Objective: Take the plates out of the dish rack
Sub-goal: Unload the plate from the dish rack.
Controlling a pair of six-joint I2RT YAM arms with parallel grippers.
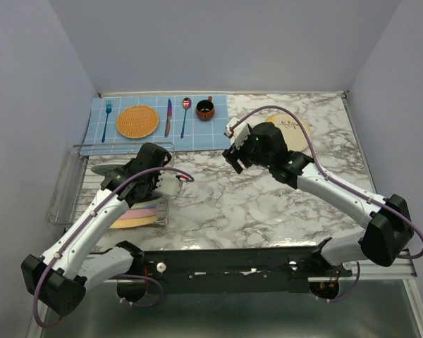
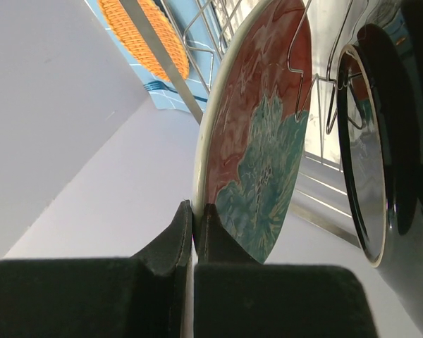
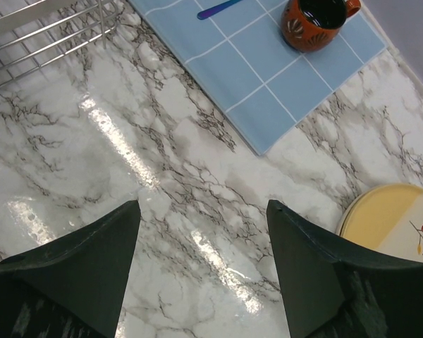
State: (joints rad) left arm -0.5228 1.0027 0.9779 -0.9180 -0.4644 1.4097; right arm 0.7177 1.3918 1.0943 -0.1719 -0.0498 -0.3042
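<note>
My left gripper (image 2: 195, 211) is shut on the upper rim of a teal-and-red floral plate (image 2: 261, 141) that stands upright between the wires of the dish rack (image 2: 317, 77). Beside it stands a dark, black-rimmed plate (image 2: 370, 162). From above, the left gripper (image 1: 157, 184) sits over the rack (image 1: 76, 184), with pink and yellow plates (image 1: 139, 213) below it. My right gripper (image 3: 203, 211) hangs open and empty over the marble table. A cream-and-yellow plate with a twig motif (image 3: 395, 222) lies flat on the table near its right finger, partly behind the right arm in the top view (image 1: 290, 127).
A blue checked placemat (image 1: 155, 123) at the back holds an orange woven disc (image 1: 137, 121), a fork, a knife, a spoon and a small rust-orange cup (image 1: 205, 109). Walls close in at the left, back and right. The rack's corner (image 3: 42, 35) shows in the right wrist view.
</note>
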